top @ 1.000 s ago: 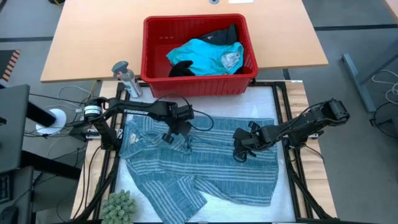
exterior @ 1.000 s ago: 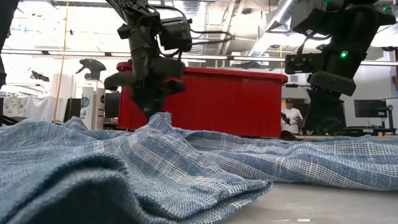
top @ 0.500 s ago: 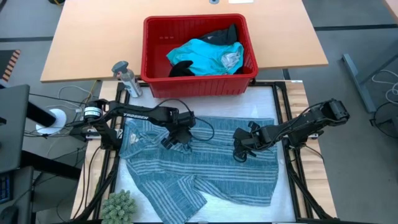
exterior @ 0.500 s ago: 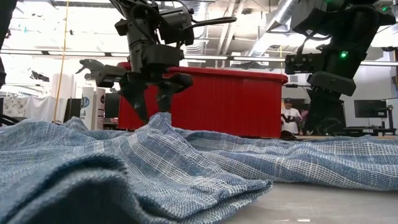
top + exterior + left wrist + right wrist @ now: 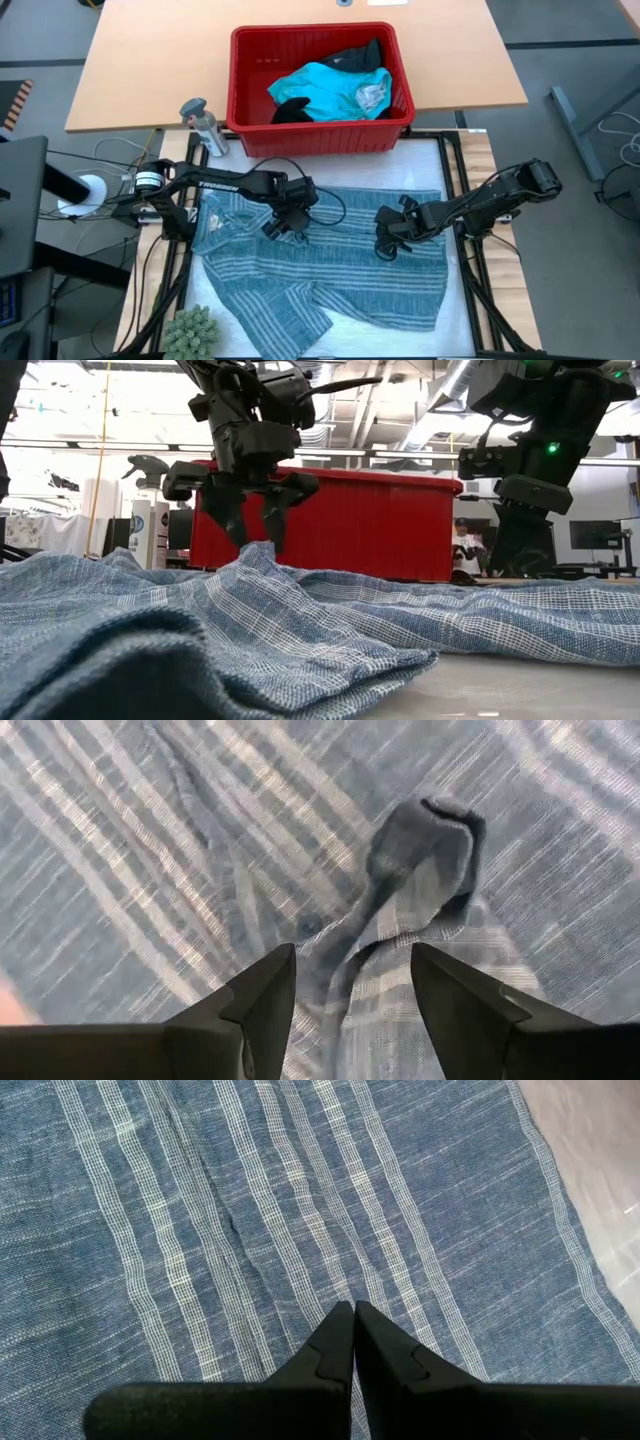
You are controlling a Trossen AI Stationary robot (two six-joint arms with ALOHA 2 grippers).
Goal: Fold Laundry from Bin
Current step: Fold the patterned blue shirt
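Striped shirt (image 5: 330,270) covers white mat (image 5: 420,160) before wooden table (image 5: 150,60).

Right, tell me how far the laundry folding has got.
Early. Done: the striped shirt is out on the mat, rumpled, unfolded. In hand: the left gripper hangs open over a raised fold; the right gripper rests shut on the cloth. Left: turquoise garment and black ones in the bin.

woven striped cloth shirt (image 5: 330,270), glossy red plastic bin (image 5: 320,132), matt wooden table (image 5: 140,70)
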